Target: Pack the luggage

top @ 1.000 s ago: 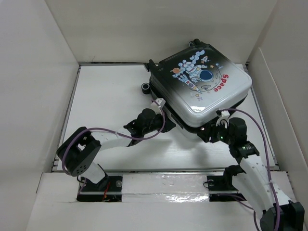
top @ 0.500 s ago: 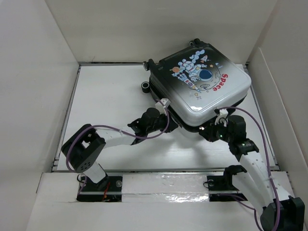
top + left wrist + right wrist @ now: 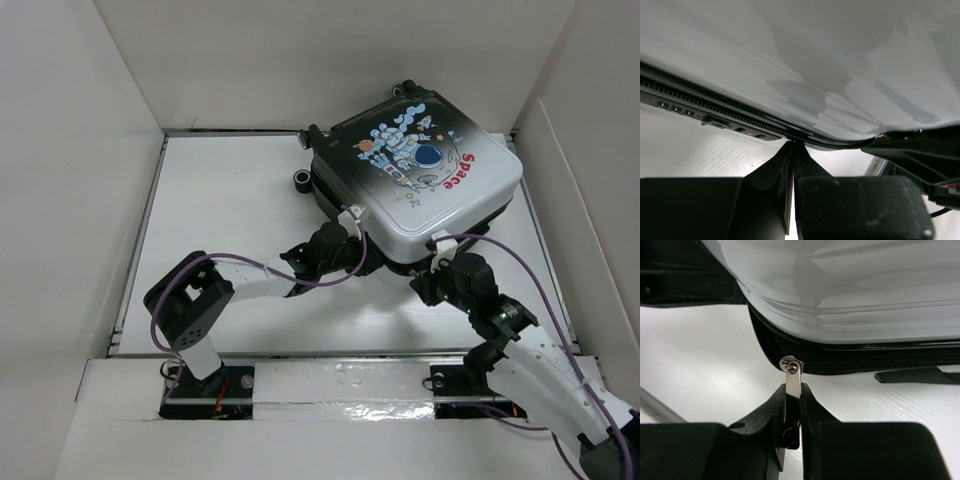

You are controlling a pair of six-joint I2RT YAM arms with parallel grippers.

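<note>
1. The luggage [image 3: 420, 180] lies flat in the far right corner of the counter [image 3: 220, 220]. I see the astronaut print and the red "Space" facing up and the shell halves together.
2. Its black end points to the far left and its white end comes toward the arms. One wheel [image 3: 303, 181] sticks out on the left side.
3. The zipper track [image 3: 880, 365] runs along the seam under the white shell edge. On the right wrist view the teeth look meshed.
4. A metal zipper pull [image 3: 791, 375] hangs from the slider at the near edge of the case.
5. The right hand [image 3: 792, 390] is closed on that pull, with the tab pinched between both fingers just below the seam.
6. The left hand [image 3: 792, 150] is at the near left edge of the case, fingers pressed together with the tips up against the zipper line. I can't tell if anything is pinched between them.
7. Both hands are above the counter, near each other under the white end.
8. Purple cables [image 3: 180, 290] loop along both arms.
</note>
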